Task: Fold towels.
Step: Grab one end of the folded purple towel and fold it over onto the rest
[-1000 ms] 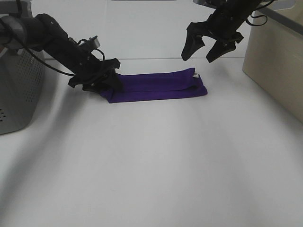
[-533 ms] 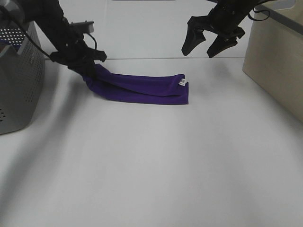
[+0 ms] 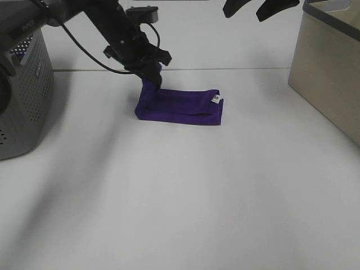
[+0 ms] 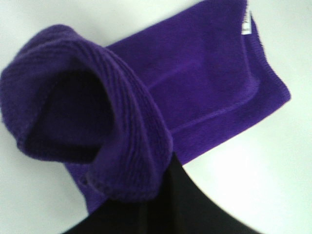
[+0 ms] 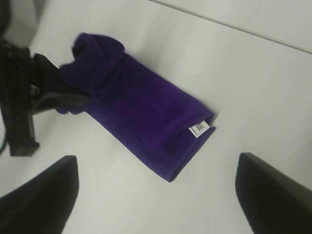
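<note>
Since half a second ago, my left jaws have swung from the 9 o'clock side toward the middle, carrying the end of the purple towel (image 3: 185, 108) up and over with them, so less of it lies flat on the white surface (image 3: 180, 197). My right jaws have climbed to the 12 o'clock edge of the high view.

My left jaws are pinched on the towel's 9 o'clock end, which stands raised off the surface in a soft curl. From my left wrist, that lifted end (image 4: 122, 136) droops over one dark finger (image 4: 161, 209).

The rest of the towel rests as a folded band toward 12 o'clock of the surface. Its small white tag (image 3: 215, 98) sits at the 3 o'clock end.

My right jaws are spread wide and hold nothing, hanging well above the towel. Their two fingers (image 5: 39, 195) frame it from my right wrist.

A grey perforated basket (image 3: 22, 84) stands at 9 o'clock. A beige box (image 3: 329, 67) stands at 3 o'clock.
</note>
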Tool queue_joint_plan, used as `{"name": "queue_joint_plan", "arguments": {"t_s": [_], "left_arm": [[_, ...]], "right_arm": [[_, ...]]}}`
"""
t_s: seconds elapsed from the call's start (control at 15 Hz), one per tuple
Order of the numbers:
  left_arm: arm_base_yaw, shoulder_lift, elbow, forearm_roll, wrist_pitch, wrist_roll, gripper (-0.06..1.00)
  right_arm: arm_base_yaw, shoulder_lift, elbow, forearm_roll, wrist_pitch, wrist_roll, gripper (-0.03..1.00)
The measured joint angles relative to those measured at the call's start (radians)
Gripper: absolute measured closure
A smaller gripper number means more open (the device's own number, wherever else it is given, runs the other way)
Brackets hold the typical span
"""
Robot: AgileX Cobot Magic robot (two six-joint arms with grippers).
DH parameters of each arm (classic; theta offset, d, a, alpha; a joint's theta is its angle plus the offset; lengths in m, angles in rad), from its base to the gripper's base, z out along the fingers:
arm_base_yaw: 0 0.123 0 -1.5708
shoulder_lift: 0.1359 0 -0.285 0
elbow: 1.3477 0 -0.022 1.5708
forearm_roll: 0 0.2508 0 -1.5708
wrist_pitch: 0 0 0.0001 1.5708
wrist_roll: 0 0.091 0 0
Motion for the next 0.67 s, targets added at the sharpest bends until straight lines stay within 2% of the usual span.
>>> {"name": "queue_joint_plan", "arguments": {"t_s": [0.27,0.53,0.6,0.67], "left_arm": [[-0.080,0.029,0.000,0.006,-0.076,-0.027,0.92],[-0.092,0.030,0.000,0.003,-0.093,-0.035,0.90],[-0.092,0.031,0.000,0.003,-0.109,-0.041,0.86],[-0.092,0.033,0.000,-0.012,-0.126,-0.048,0.76]], "right_arm": [[0.000,-0.040,0.000,0.007,0.001,0.000,0.12],[0.000,-0.044,0.000,0.014,0.001,0.010,0.12],[0.000,-0.046,0.000,0.015,0.001,0.010,0.12],[0.000,-0.046,0.000,0.017,0.001,0.010,0.12]]}}
